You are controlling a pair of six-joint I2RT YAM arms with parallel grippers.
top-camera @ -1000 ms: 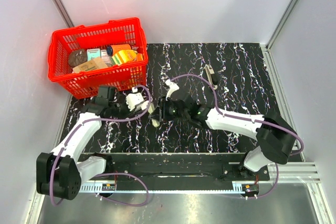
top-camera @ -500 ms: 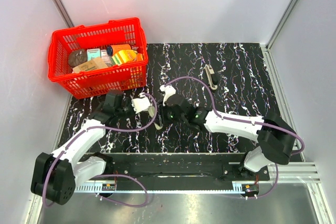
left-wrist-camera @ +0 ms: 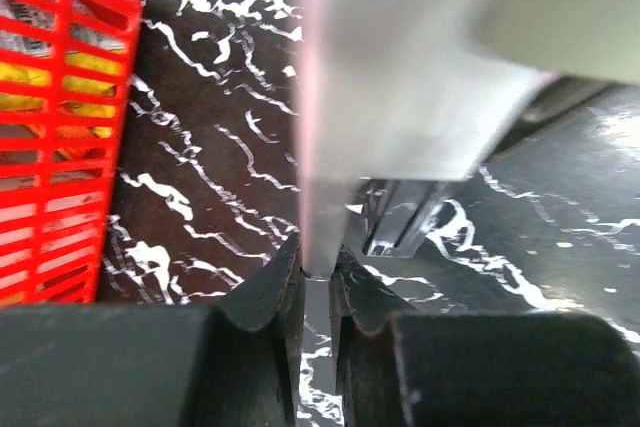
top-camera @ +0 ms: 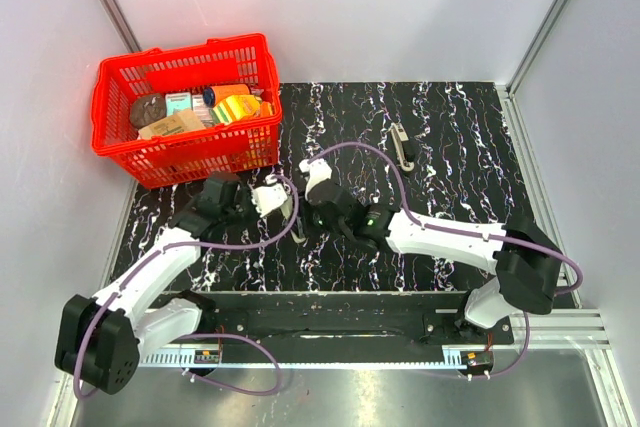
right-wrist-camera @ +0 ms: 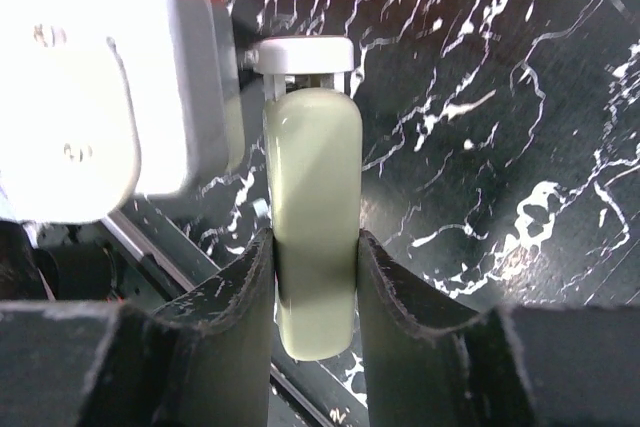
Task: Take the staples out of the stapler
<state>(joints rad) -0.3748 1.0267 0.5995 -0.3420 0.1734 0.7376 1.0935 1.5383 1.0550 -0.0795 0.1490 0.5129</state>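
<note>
Right claw point(right-wrist-camera: 315, 242) clamps the stapler point(right-wrist-camera: 312, 177); left claw point(left-wrist-camera: 317, 267) is pinched tight on a thin pale strip point(left-wrist-camera: 320, 217) (too blurry to name), top end cut off.

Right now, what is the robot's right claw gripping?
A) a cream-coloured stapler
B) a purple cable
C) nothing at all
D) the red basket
A: in the right wrist view, the right gripper clamps the stapler from both sides, holding it above the black marbled table.
</note>
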